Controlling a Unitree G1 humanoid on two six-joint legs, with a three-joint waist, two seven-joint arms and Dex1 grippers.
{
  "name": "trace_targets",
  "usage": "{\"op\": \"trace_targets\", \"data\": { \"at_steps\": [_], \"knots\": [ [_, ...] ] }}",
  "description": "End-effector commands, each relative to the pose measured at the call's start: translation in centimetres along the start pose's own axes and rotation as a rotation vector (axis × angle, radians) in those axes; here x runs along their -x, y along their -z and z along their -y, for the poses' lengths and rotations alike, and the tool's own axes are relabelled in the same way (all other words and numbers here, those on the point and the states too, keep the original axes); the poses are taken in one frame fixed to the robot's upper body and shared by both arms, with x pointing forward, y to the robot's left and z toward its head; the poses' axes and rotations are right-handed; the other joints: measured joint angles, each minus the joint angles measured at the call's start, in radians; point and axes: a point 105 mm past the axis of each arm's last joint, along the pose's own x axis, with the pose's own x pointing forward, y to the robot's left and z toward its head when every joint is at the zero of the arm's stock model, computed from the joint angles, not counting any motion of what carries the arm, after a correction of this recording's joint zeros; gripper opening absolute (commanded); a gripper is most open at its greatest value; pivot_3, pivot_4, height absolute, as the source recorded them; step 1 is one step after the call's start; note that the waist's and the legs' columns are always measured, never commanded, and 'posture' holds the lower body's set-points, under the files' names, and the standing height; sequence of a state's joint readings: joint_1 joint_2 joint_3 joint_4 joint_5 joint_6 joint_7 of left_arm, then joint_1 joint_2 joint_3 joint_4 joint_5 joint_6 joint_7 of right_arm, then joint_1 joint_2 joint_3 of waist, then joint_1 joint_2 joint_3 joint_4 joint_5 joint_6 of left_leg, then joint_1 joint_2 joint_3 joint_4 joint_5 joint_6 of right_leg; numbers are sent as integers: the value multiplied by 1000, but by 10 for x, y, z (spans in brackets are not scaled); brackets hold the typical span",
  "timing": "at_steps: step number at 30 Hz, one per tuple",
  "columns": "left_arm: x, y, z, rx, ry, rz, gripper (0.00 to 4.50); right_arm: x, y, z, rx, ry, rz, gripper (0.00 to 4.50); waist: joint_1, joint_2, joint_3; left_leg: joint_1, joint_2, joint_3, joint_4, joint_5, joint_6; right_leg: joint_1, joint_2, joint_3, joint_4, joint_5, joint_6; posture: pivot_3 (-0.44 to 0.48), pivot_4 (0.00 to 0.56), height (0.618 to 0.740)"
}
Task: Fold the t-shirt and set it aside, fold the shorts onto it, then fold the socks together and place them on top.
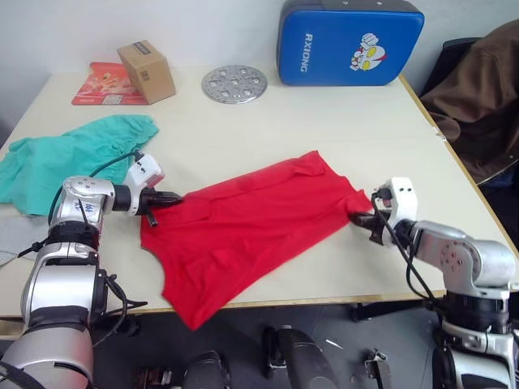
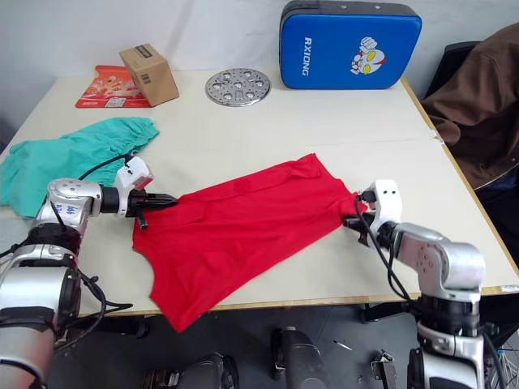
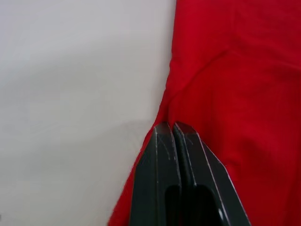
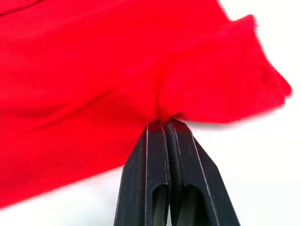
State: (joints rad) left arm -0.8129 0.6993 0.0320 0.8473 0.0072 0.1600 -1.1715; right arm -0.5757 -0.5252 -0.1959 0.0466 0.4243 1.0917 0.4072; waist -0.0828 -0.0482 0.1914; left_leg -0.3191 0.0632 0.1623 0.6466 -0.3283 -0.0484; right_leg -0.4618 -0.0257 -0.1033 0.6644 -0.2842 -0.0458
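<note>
The t-shirt (image 1: 247, 225) is being held flat on the table (image 1: 340, 121), stretched slantwise between the two grippers, with its lower corner hanging over the near table edge. Its left edge is being pinched by the left gripper (image 1: 174, 197), whose fingers (image 3: 164, 155) are being pressed together on a small fold of the red fabric. Its right edge is being pinched in the same way by the right gripper (image 1: 362, 217), the fingers (image 4: 157, 155) being closed on a gathered bit of cloth. The shorts (image 1: 73, 154) are lying crumpled at the left side of the table, apart from the t-shirt. At the far side a cardboard box (image 1: 147, 71) is resting partly on a red packet (image 1: 101, 85), a round metal disc (image 1: 234, 83) is lying near them, and a blue case (image 1: 349, 42) is leaning against the wall
</note>
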Motion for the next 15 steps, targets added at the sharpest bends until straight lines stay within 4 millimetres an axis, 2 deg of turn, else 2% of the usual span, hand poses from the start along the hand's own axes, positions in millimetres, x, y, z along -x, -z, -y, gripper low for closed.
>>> {"op": "trace_targets", "data": {
  "at_steps": [1,4,8,12,15],
  "knots": [
    [0,4,22,80,35,19,0,-13,-20,14,61,34,42,18,1,0,0,0,0,-1,0,0,0,-1,0,0,0,0,0,0,150,740],
    [3,1,45,142,-7,73,0,-36,-38,14,74,32,62,18,-2,2,1,1,1,-1,0,1,-1,-2,1,0,0,0,-1,0,150,740],
    [3,-1,66,225,-101,135,0,-55,-49,9,113,21,66,18,1,2,1,1,1,-2,1,1,-1,-2,0,0,-1,0,-1,0,150,740],
    [1,-3,85,263,-127,157,0,-63,-57,9,121,23,85,18,4,2,1,1,0,-3,1,0,0,-2,0,0,-2,1,-1,0,150,740],
    [0,0,85,305,-164,143,0,-60,-68,9,124,-2,124,18,6,2,1,0,0,-3,1,0,0,-2,0,0,-3,1,-1,0,150,740]
  ]
}}
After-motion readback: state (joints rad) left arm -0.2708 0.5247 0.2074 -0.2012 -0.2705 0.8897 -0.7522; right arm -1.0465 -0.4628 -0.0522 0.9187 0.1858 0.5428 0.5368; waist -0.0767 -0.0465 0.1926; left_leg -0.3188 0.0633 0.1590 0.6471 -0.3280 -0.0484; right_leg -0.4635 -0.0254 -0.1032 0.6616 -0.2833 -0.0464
